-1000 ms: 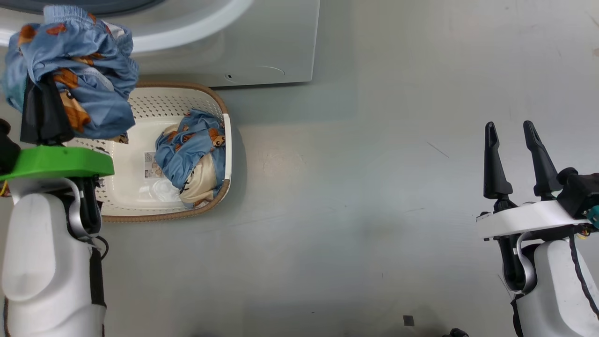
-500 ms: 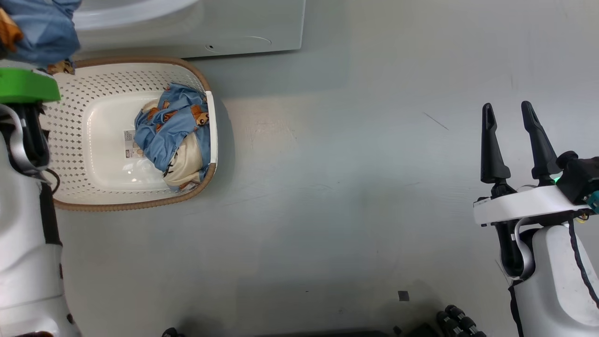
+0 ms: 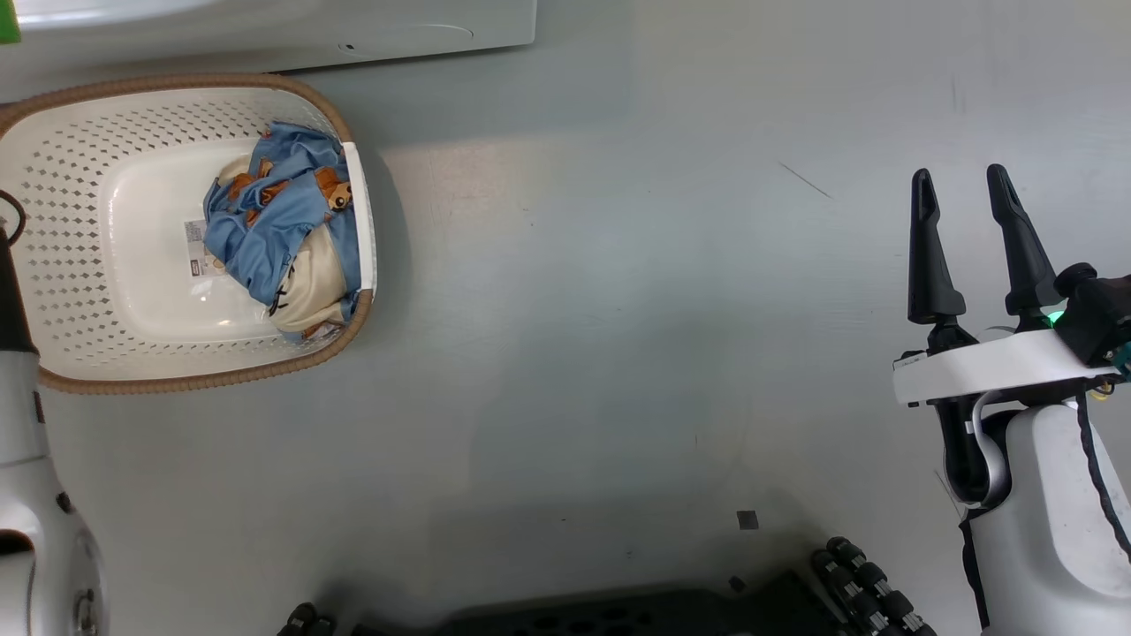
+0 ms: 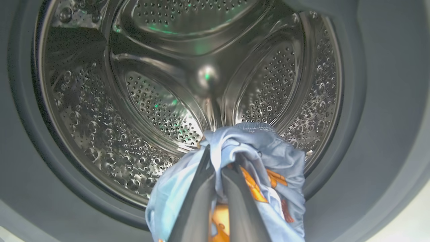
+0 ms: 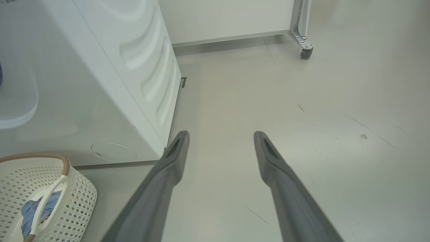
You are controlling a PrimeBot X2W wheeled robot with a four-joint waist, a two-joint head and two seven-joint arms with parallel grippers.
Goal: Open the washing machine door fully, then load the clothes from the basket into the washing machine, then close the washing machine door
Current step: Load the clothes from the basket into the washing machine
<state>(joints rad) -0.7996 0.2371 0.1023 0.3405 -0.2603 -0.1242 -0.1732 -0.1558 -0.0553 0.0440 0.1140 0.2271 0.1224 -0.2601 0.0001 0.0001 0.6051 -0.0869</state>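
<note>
In the left wrist view my left gripper (image 4: 218,158) is shut on a light blue bear-print garment (image 4: 272,161), held at the washing machine's grey rubber-ringed mouth (image 4: 352,101) in front of the steel drum (image 4: 201,74). The second bundle of clothes (image 3: 274,221), blue with a cream lining, lies at the right end of the basket (image 3: 53,265) on the floor below the washing machine (image 3: 265,35). My right gripper (image 3: 967,190) hangs open over bare floor far to the right, its fingers (image 5: 174,158) spread with nothing between them. The washing machine door is out of view.
The basket (image 5: 67,198) stands just before the washer's front (image 5: 84,84), near its round flap (image 5: 113,152). A white unit on a caster (image 5: 305,53) stands beyond the washer. My dark base (image 3: 618,614) lies along the bottom edge. My pale left forearm (image 3: 18,442) crosses the left edge.
The camera has moved, sliding the basket and washer up and left in the picture. My left gripper with the garment has gone up out of the head view. The right gripper stays open.
</note>
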